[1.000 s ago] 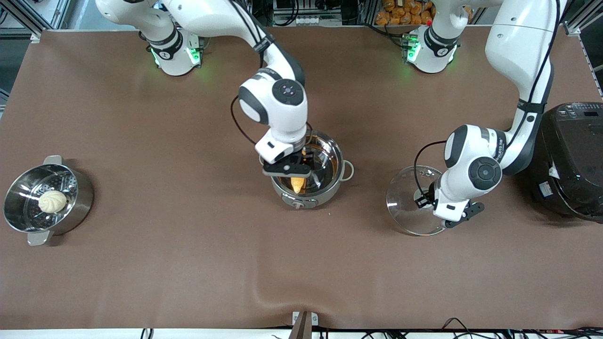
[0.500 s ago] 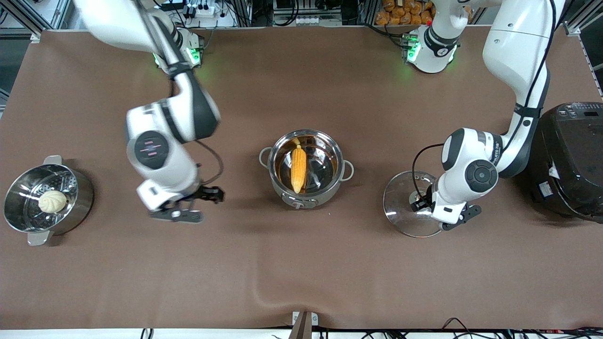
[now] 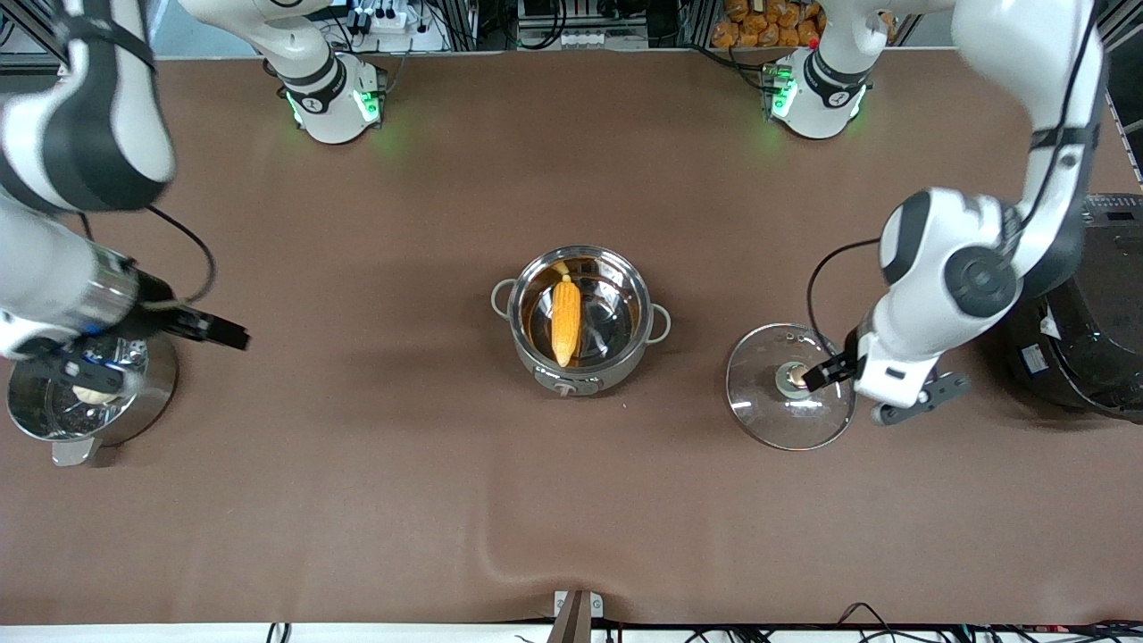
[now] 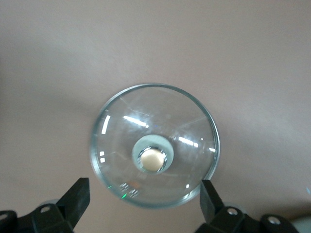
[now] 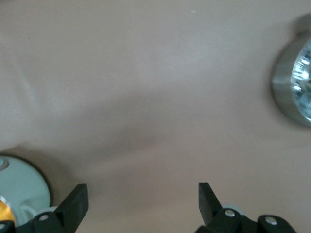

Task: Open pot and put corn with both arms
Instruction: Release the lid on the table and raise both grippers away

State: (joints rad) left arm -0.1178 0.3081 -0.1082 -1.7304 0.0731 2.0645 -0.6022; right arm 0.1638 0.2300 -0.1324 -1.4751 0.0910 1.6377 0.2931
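Pot (image 3: 580, 321): stood uncovered at mid-table, its knob facing the front camera. Corn (image 3: 564, 319): lay inside the pot, tapered end toward the arms' bases. Glass lid (image 3: 789, 386): flat on the brown table cover (image 3: 571, 500), beside the pot toward the left arm's end. Left gripper (image 4: 143, 206): hung over the lid, fingers spread wide, holding nothing. Right gripper (image 5: 142, 206): fingers wide apart and empty, above bare table between the pot and the steamer pot (image 3: 89, 397) at the right arm's end. Black rice cooker (image 3: 1085, 304): at the left arm's end.

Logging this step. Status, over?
Left gripper open above lid. Right gripper open by steamer pot. Corn in pot.
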